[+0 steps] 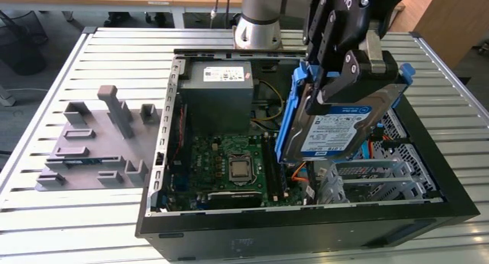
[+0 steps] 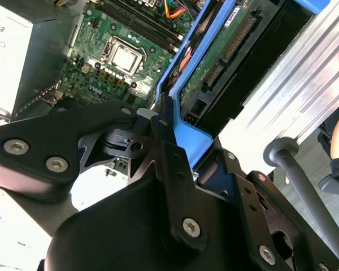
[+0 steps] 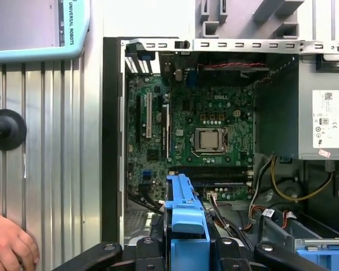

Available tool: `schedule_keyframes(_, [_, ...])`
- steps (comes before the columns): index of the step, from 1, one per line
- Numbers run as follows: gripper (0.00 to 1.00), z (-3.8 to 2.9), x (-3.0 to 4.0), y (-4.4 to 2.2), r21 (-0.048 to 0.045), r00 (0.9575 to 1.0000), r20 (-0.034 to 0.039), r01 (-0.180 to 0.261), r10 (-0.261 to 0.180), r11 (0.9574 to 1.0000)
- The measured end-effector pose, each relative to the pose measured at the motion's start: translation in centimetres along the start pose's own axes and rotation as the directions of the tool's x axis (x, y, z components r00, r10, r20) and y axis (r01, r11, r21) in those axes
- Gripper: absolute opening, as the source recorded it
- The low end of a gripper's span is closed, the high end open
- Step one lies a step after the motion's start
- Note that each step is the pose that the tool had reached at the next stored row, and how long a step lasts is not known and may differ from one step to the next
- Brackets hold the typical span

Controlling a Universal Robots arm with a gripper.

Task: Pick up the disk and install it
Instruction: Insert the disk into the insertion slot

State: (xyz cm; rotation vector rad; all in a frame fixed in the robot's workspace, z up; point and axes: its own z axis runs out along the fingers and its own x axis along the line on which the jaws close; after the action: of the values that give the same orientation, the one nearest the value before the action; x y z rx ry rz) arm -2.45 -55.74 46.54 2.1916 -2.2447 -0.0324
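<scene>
Above the open computer case (image 1: pixel 306 229), the gripper (image 1: pixel 345 83) is clamped on the upper edge of the disk (image 1: pixel 332 129). It holds the disk on edge and tilted, with the label facing the exterior view and the lower end over the metal drive cage (image 1: pixel 382 172). Inside the case sit a green motherboard (image 1: pixel 229 161), a grey power supply (image 1: pixel 217 95) and loose cables (image 1: pixel 299 173). A person's hand (image 3: pixel 8 243) is at the slatted table (image 1: pixel 61 229) beside the case.
</scene>
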Motion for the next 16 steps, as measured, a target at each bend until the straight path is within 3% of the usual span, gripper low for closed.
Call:
schedule_keyframes(10, [0.36,0.07,0.54,-0.04,-0.0002,1.0000,-0.0003,0.009,-0.009,1.0000])
schedule_keyframes(16, [0.36,0.17,0.62,-0.79,-0.0002,0.9999,-0.0004,0.010,-0.010,0.9999])
